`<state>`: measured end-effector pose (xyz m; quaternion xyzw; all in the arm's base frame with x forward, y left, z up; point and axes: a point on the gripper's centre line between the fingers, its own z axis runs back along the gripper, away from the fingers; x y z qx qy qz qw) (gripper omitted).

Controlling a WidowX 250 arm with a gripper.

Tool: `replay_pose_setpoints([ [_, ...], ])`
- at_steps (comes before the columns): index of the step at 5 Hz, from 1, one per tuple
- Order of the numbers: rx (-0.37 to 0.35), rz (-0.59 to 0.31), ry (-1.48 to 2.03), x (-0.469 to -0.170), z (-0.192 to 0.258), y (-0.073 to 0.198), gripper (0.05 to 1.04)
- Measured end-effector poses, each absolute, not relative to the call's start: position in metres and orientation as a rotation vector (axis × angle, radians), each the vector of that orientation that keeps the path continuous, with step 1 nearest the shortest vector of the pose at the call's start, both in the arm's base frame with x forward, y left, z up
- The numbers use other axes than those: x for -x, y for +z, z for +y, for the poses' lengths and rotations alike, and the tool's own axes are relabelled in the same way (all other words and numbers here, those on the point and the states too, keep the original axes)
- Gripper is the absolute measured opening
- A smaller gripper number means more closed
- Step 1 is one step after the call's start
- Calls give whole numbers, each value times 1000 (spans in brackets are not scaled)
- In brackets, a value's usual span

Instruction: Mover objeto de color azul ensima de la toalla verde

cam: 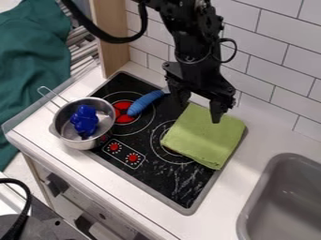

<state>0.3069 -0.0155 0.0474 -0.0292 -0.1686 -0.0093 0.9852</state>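
We're at 0%, tbh: blue toy (85, 121) in the pot (67, 138), blue-handled thing (145, 102) on the stove (164, 182), neither on the green towel (203, 136). Gripper (199, 105)'s spread wide, empty; whole move's left.

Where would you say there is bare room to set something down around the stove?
Bare counter lies between the stove and the sink; the stovetop's corner nearest the camera, below the green towel, is also open. The other end is crowded: the pot holds the blue object, with the blue-handled tool nearby. The gripper occupies the towel's far side.
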Motion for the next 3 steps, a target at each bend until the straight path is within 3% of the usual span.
replay_pose_setpoints([
  [2,59,-281,-8,-308,4,30,999],
  [3,11,-257,20,-319,42,31,999],
])
